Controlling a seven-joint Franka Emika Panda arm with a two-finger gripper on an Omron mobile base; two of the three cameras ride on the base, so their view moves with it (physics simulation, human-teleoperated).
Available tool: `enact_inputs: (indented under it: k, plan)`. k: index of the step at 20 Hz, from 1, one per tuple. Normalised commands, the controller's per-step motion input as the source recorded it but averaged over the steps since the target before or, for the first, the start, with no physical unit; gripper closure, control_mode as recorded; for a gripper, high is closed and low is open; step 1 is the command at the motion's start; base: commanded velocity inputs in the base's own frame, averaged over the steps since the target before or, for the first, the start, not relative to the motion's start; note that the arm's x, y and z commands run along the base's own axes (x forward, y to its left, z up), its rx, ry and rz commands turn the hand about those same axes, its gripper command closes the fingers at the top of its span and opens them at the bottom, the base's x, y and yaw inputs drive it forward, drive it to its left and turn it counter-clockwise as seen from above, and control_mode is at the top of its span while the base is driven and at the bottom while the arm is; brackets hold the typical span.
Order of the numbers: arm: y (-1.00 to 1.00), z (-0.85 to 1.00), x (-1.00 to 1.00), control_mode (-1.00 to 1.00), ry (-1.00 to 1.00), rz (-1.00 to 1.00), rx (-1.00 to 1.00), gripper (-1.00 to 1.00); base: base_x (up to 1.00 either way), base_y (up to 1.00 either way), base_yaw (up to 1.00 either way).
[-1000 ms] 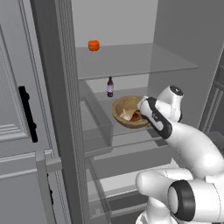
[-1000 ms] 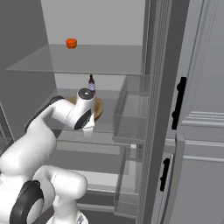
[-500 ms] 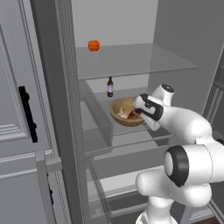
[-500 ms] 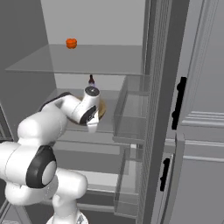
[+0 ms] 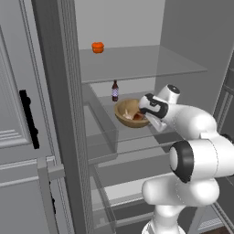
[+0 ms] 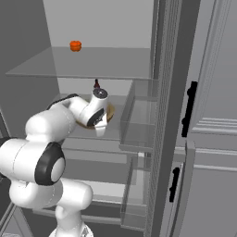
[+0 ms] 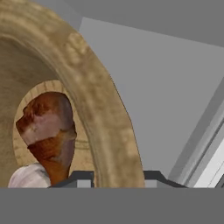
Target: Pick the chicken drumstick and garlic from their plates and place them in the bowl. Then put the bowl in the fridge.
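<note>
The tan wooden bowl (image 5: 127,111) rests on a glass shelf inside the open fridge (image 5: 137,64). My gripper (image 7: 118,178) is shut on the bowl's rim (image 7: 103,118), with one dark fingertip on each side of it. In the bowl lies the reddish-brown chicken drumstick (image 7: 48,131), and the pale garlic (image 7: 26,177) sits just beside it. From the right base view, my hand (image 6: 98,118) hides most of the bowl (image 6: 110,111). The plates are out of view.
A small dark bottle (image 5: 115,90) stands behind the bowl on the same shelf. An orange object (image 5: 97,47) sits on the shelf above. Clear door bins (image 6: 139,120) flank the shelf on the left, and the grey fridge door (image 5: 18,114) stands at the left.
My arm has stretched further into the fridge and carried the bowl deeper onto the glass shelf, closer to the bottle.
</note>
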Motion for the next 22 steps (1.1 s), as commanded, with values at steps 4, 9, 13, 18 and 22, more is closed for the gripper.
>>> enact_inputs:
  k: [4,9,13,18,22]
  plan:
    - [0.0,0.0,0.16,-1.0,-0.08,0.0,0.0,-1.0,0.0,0.0,0.0]
    - [0.0,0.01,0.01,-1.0,-0.06,0.0,0.0,-1.0,0.0,0.0,0.0]
    - [0.0,0.14,-0.18,-1.0,-0.14,0.0,-0.04,-1.0,0.0,0.0,0.0]
    - [0.03,0.31,-0.41,-1.0,-0.22,-0.01,-0.07,-1.0,0.0,0.0,0.0]
    - [0.11,0.79,-0.59,-1.0,-0.01,0.01,-0.21,-1.0,0.0,0.0,0.0]
